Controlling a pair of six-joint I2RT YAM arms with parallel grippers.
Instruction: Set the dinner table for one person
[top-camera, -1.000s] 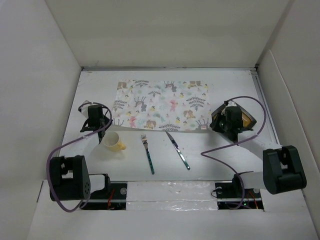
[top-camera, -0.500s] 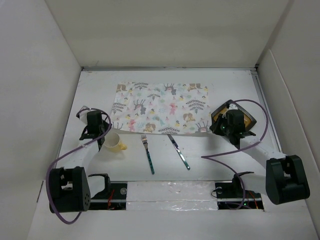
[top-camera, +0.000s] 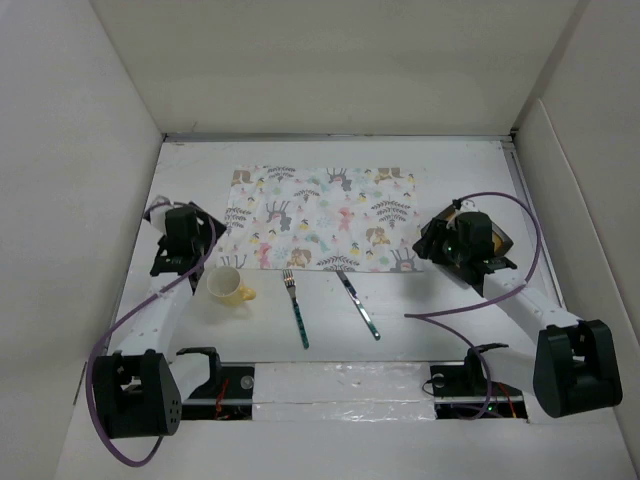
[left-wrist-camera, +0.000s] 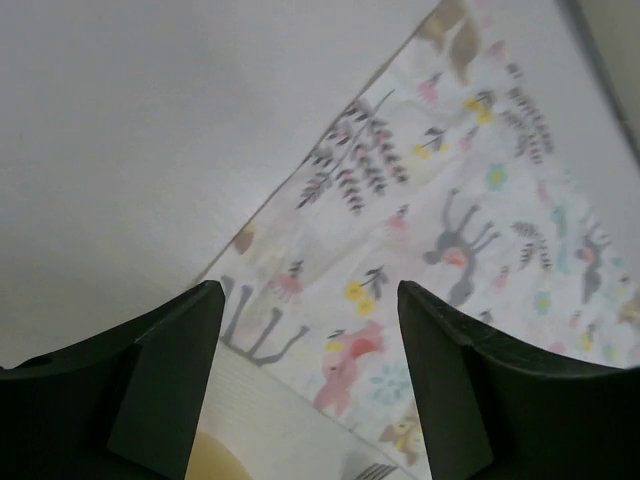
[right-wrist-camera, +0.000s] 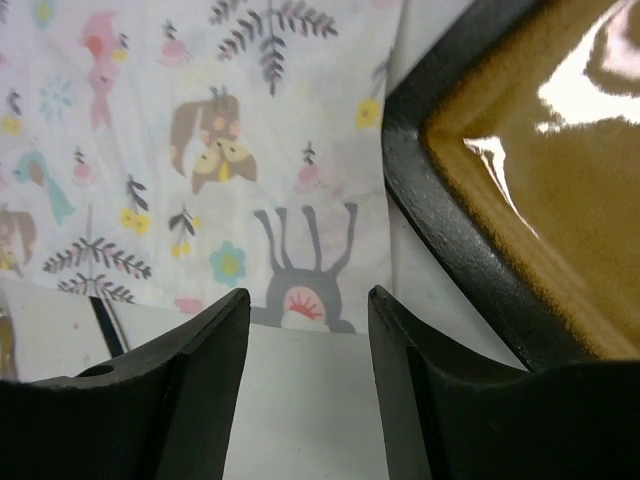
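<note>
Left gripper (left-wrist-camera: 310, 300) hangs with its jaws spread wide and nothing between them, over the near left corner of the placemat (left-wrist-camera: 450, 200). Right gripper (right-wrist-camera: 308, 300), likewise parted and empty, hovers at the placemat's near right corner, just left of the brown plate (right-wrist-camera: 520, 200). Beneath both lies the white dinner table (top-camera: 460, 170), with a yellow cup (top-camera: 228, 287), fork (top-camera: 297, 310) and knife (top-camera: 357, 302) nearer the bases.

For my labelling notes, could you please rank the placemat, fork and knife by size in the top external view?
Placemat: clearly largest.
Fork and knife: about equal length, so I would not rank them.
</note>
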